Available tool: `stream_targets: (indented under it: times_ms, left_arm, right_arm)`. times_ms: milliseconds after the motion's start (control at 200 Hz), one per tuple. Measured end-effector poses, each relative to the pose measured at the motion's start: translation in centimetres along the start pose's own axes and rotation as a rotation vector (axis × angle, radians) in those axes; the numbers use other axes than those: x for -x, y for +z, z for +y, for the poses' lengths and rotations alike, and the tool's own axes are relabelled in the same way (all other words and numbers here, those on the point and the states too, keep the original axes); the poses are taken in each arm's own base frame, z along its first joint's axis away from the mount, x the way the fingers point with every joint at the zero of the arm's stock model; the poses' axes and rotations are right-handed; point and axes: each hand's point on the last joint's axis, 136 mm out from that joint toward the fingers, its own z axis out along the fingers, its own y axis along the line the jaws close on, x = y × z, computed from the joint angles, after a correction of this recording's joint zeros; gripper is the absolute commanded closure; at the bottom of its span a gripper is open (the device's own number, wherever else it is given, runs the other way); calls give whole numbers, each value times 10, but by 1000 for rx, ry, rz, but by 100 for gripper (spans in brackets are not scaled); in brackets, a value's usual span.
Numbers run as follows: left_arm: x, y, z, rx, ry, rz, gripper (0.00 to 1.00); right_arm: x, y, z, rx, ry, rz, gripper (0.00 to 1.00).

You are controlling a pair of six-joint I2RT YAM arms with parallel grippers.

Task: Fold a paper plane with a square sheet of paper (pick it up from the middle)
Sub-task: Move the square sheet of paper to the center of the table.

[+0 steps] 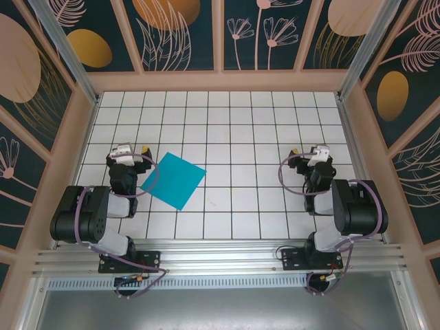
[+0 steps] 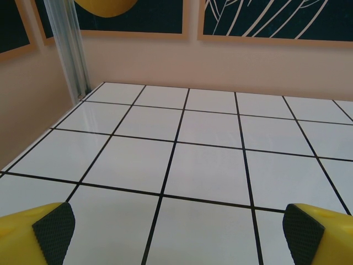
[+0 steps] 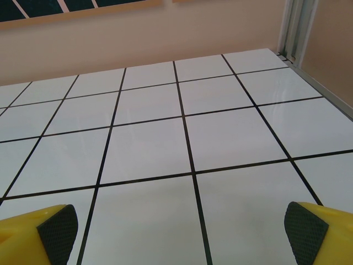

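"Two sets of fingers, and neither is holding anything?"

"Neither. The left fingers (image 1: 134, 149) are standing spread wide just beside the sheet of paper (image 1: 174, 180), near its left corner. The right fingers (image 1: 307, 152) are gaping just as wide, well apart from it on the far side of the table (image 1: 240, 130)."

"How is the paper lying?"

"It's lying flat on the tiles, turned like a diamond, left of the middle. It's showing no folds that I can make out."

"Why is everything sitting like that?"

"I'm guessing both arms are resting tucked back with their fingers ready, leaving the sheet free. On the left wrist camera the black pads (image 2: 54, 232) are framing bare tiles, so that arm is pointing past the paper. It's looking best placed to reach the sheet's middle."
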Motion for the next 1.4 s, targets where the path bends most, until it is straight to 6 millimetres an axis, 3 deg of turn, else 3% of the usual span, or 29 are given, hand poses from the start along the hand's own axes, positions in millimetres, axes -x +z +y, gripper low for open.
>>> stream_targets:
  times_ms: [811,1081,1166,1266,1401]
  left_arm:
    - [0,0,-3,-19,1,-3,1]
    - [-1,-18,-8,-63,8,-31,1]
    - [6,-27,-5,-51,1,-58,1]
    - [30,-35,-4,-48,-11,-117,1]
    - [66,-50,-3,-49,-56,-209,1]
  right_arm:
    - [0,0,1,4,0,0,1]
    - [4,-1,8,47,-8,-15,1]
    - [7,-2,9,47,-12,-20,1]
    - [19,-7,14,54,-11,-32,1]
    - [57,-5,19,58,26,-32,1]
